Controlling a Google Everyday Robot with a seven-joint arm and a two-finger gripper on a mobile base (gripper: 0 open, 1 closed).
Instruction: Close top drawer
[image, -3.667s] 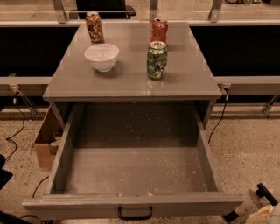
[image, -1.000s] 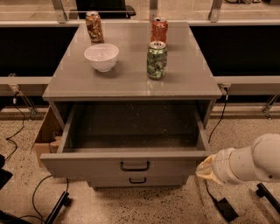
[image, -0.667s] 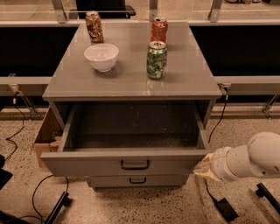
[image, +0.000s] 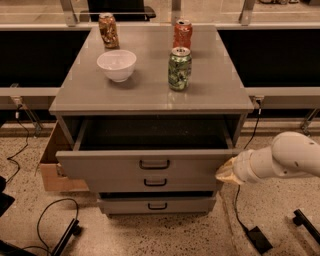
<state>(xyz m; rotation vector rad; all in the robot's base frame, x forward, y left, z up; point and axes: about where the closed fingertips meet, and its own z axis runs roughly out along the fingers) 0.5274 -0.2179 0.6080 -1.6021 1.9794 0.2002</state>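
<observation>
Camera view, ordered left to right around the grey cabinet (image: 150, 97). Cardboard box (image: 50, 167) stood against its left side, with cables (image: 47, 220) on the floor below. On the cabinet top: brown can (image: 108, 30) at back left, white bowl (image: 116, 65) in front of it, green can (image: 179, 68) centre-right, red can (image: 182, 33) behind that. The top drawer (image: 125, 167) sat partly pulled out under the top, its interior dark. Two shorter drawers (image: 156, 205) lay beneath. The gripper (image: 227, 172), on a white arm (image: 287, 155), met the drawer front's right end; it was closed.
</observation>
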